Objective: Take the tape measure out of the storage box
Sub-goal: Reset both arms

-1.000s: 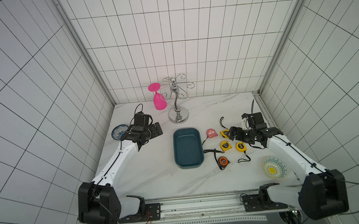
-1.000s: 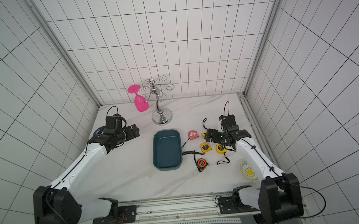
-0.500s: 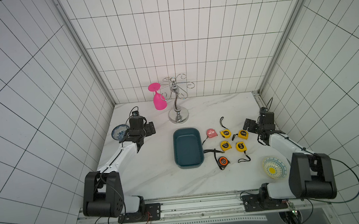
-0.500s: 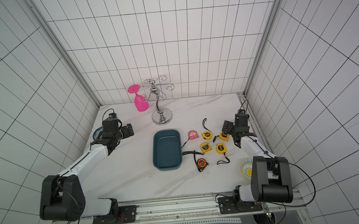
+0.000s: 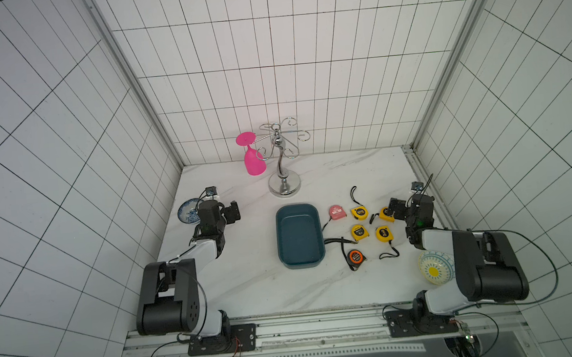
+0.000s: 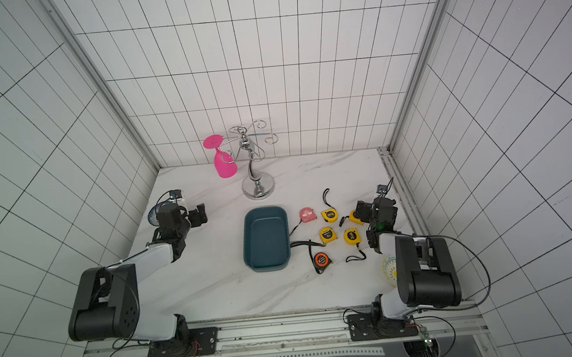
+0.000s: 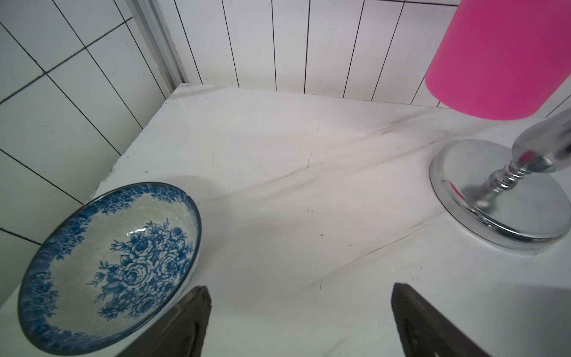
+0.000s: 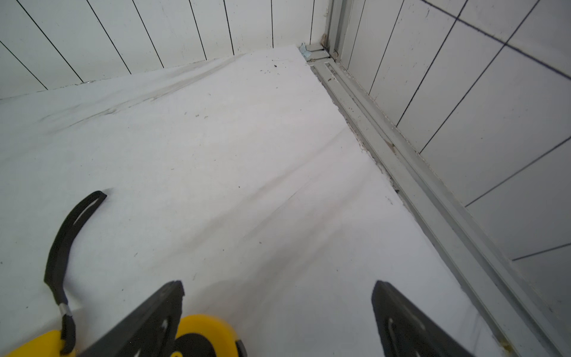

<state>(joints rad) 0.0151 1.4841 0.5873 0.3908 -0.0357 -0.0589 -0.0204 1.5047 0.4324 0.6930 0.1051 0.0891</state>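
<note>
Right hand (image 8: pixel 278 286) partly hides yellow tape measure (image 8: pixel 210 326).

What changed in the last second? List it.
Both arms folded back toward their bases. The right gripper, open and empty, drew back toward the side wall, uncovering a yellow tape measure. The left gripper pulled back slightly, open. The box, empty, and the other tape measures stayed put.

Dark teal storage box (image 5: pixel 298 236), pink tape measure (image 5: pixel 337 212), blue floral bowl (image 7: pixel 108 265) (white ground)
</note>
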